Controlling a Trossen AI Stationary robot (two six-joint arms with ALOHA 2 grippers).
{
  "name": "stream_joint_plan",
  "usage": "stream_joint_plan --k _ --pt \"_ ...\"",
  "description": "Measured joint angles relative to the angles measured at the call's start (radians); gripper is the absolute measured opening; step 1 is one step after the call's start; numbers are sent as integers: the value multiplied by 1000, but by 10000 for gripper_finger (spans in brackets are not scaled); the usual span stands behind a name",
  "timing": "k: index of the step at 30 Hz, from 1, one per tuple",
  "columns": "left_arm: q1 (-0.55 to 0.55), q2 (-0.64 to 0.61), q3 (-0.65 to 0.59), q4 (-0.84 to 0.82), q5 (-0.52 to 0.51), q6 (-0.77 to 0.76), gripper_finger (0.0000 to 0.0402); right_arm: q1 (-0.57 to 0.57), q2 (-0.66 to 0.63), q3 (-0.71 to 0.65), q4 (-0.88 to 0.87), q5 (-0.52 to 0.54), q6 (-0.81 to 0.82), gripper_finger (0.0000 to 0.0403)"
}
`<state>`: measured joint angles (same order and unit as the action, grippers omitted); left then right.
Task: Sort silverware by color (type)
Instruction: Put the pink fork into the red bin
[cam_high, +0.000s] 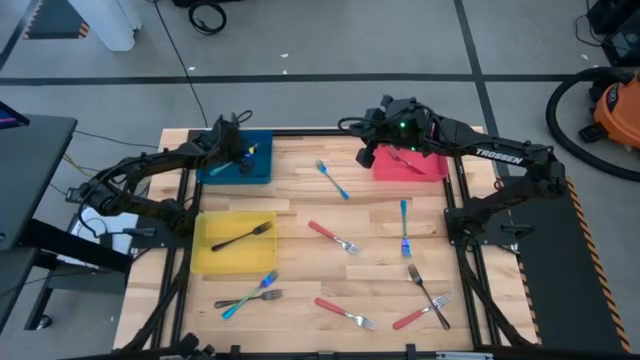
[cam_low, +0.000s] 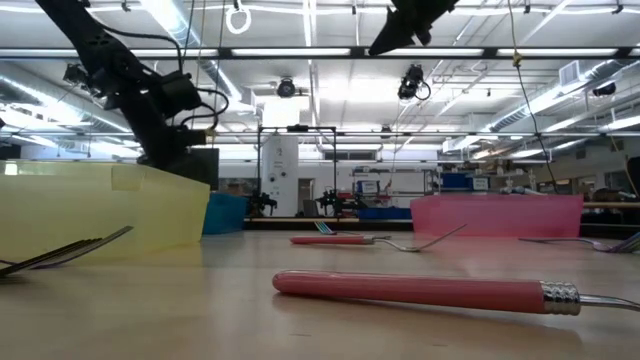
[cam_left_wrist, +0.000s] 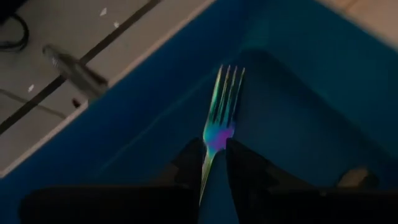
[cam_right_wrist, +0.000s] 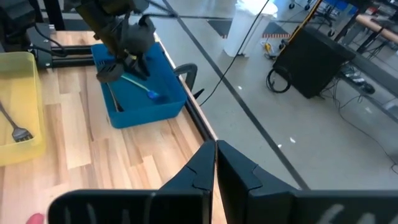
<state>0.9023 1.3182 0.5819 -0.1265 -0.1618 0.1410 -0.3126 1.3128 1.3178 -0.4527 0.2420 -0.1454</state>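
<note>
Wooden slat table (cam_high: 300, 215) carries three trays. Left gripper (cam_high: 237, 143) hangs over the blue tray (cam_high: 262, 172), fingers part open around the neck of an iridescent-tined blue fork (cam_left_wrist: 219, 115), tines pointing into the tray. Right gripper (cam_high: 382, 118) sits at the red tray (cam_high: 432, 167), fingers together, holding nothing. Red fork (cam_high: 404, 156) lies in that tray. Other forks scattered on the table.

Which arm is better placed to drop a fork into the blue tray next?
Left. Its end effector is already part open above the blue tray. The right end effector is shut, empty, across the table.
</note>
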Motion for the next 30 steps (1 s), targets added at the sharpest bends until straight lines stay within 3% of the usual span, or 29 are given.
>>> stream_joint_plan --k 8,20,30 --pt "-72 -38 24 77 156 -2 73 64 0 0 -74 -28 77 23" --pt "-290 -60 133 77 159 28 73 151 11 1 -109 -37 136 26" --pt "-447 -60 150 72 159 28 73 290 12 -25 -94 -37 254 70"
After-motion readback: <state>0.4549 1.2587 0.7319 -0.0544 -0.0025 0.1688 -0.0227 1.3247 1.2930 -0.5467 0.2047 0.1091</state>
